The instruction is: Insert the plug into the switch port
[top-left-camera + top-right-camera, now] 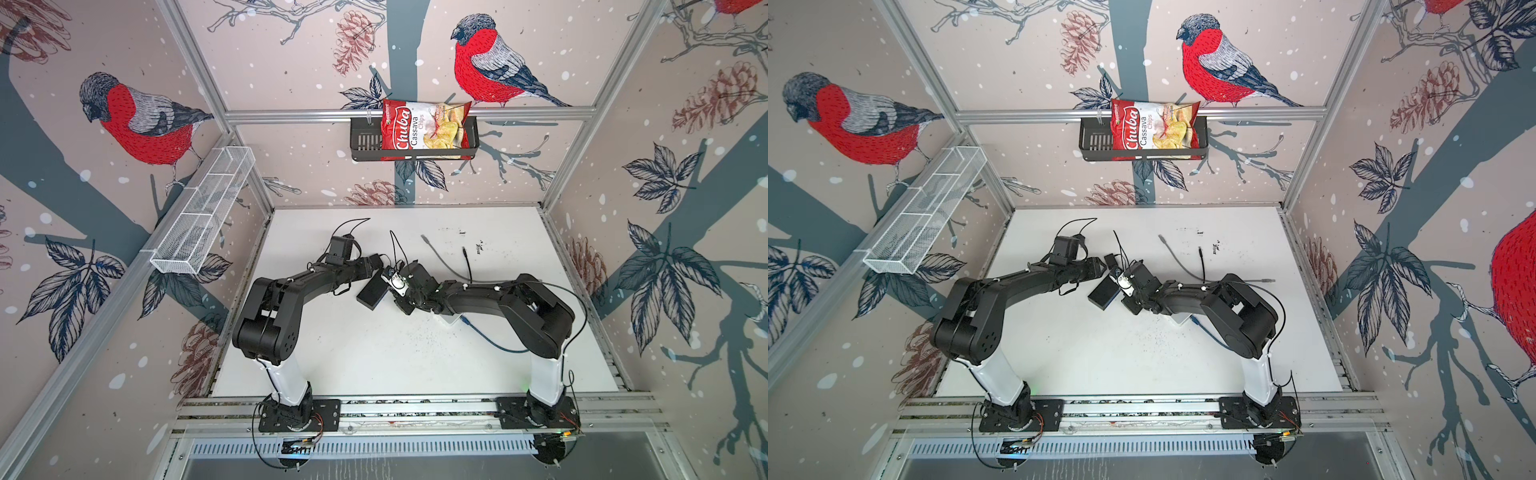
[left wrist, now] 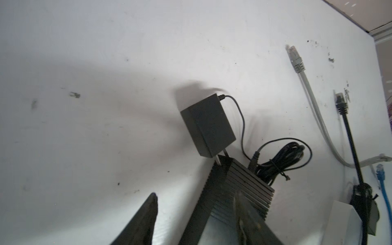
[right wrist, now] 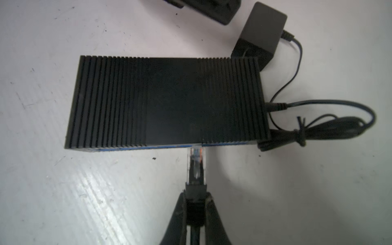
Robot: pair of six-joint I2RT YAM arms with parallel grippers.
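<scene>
While your right claw (image 3: 195,199) is clamped narrow on the black boot of the cable, the clear plug (image 3: 196,163) sticks straight out ahead of its tips, on the line between claw and switch (image 3: 165,99). You've got the plug's nose right at the blue-edged port face on the switch's right-hand long side, about midway along it. Most of the clear body sits outside, and whether the tip is in a port can't be told from here. In both top views the switch (image 1: 371,294) lies flat near the middle of the white table (image 1: 374,365), angled, just left of that claw. Your left claw (image 1: 368,266) sits on the far-left side of the switch, jaws parted with nothing pinched; one finger (image 2: 146,218) shows clear of the ribbed casing. The power adapter (image 3: 263,36) rests against the switch's far end, its bundled cord (image 3: 318,129) beside it. Spare grey (image 2: 296,59) and black (image 2: 341,104) cable ends lie farther right on the table.
</scene>
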